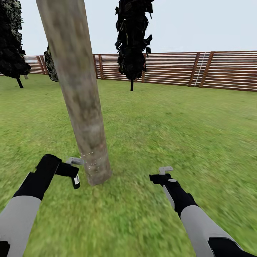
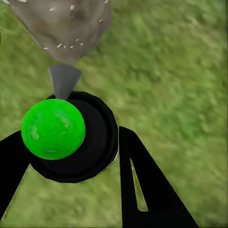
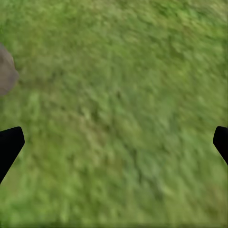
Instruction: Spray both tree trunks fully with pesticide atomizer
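A thick, mottled beige-grey tree trunk (image 1: 80, 100) rises from the lawn just ahead on the left, leaning slightly in the head view. My left gripper (image 1: 74, 170) is close beside the trunk's base, shut on the pesticide atomizer (image 1: 76, 180), a small black sprayer with a white patch. In the left wrist view the atomizer (image 2: 71, 137) shows a bright green round top, and its grey nozzle cone (image 2: 63, 80) points at the trunk's foot (image 2: 64, 26), where small white specks dot the bark. My right gripper (image 1: 165, 172) hangs open over grass, to the right of the trunk.
A brown slatted fence (image 1: 214, 69) closes the lawn at the back. Black narrow conifers stand ahead (image 1: 132, 39) and at far left (image 1: 12, 43). Open grass (image 1: 185, 121) stretches to the right of the trunk. The trunk's base edge (image 3: 5, 71) shows in the right wrist view.
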`<state>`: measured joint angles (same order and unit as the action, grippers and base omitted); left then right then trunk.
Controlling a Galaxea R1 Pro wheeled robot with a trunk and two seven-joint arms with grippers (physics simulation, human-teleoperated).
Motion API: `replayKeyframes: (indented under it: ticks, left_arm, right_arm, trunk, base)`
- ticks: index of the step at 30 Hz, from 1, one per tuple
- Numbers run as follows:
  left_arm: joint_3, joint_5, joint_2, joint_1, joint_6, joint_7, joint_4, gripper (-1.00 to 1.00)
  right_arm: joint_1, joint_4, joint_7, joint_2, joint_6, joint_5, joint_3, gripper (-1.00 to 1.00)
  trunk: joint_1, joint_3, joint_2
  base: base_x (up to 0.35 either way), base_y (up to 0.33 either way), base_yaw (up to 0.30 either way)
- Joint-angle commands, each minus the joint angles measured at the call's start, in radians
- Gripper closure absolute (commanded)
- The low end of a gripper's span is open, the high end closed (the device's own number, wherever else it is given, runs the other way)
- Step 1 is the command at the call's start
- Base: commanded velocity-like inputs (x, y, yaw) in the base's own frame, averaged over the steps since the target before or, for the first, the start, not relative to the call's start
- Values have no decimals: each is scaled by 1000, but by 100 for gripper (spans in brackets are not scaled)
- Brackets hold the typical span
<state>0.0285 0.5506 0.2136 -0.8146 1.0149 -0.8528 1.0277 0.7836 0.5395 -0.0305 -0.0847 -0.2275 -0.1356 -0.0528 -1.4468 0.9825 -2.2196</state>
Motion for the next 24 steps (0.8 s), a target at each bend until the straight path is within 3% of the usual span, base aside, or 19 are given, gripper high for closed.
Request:
replayKeyframes:
  ticks: [1, 3, 5, 7, 9, 12, 15, 18, 24]
  left_arm:
    - [-18, 13, 0, 0, 2, -11, 15, 100]
    - [-46, 9, 1, -1, 2, -13, 60, 100]
    - [-48, 8, 7, -6, 3, -22, 74, 100]
    - [-39, 10, 14, -9, 4, -48, 78, 100]
    - [6, 14, 22, -12, 6, -79, 79, 100]
    - [26, 17, 42, -17, 7, -88, 78, 100]
    - [29, 16, 75, -40, 7, -90, 69, 100]
    - [30, 16, 92, -58, 8, -91, 65, 100]
    - [27, 16, 93, -94, 9, -91, 59, 100]
  right_arm:
    - [0, 2, -3, -1, -6, -10, -6, -100]
    - [0, 2, -3, -1, -6, -10, -6, -100]
    - [0, 2, -3, -1, -6, -10, -6, -100]
    - [0, 2, -3, -1, -6, -10, -6, -100]
    - [0, 2, -3, -1, -6, -10, -6, -100]
    - [0, 2, -3, -1, -6, -10, -6, -100]
    - [0, 2, -3, -1, -6, -10, -6, -100]
    - [0, 2, -3, -1, -6, -10, -6, -100]
    - [0, 2, -3, -1, -5, -10, -6, -100]
  trunk:
    - [0, 1, 0]
    - [0, 1, 0]
    - [0, 1, 0]
    - [0, 1, 0]
    - [0, 1, 0]
    - [0, 1, 0]
    - [0, 1, 0]
    - [0, 1, 0]
    - [0, 1, 0]
  base:
    - [0, 0, 0]
    - [0, 0, 0]
    - [0, 0, 0]
    - [0, 0, 0]
    - [0, 0, 0]
    - [0, 0, 0]
    - [0, 0, 0]
    - [0, 0, 0]
    - [0, 0, 0]
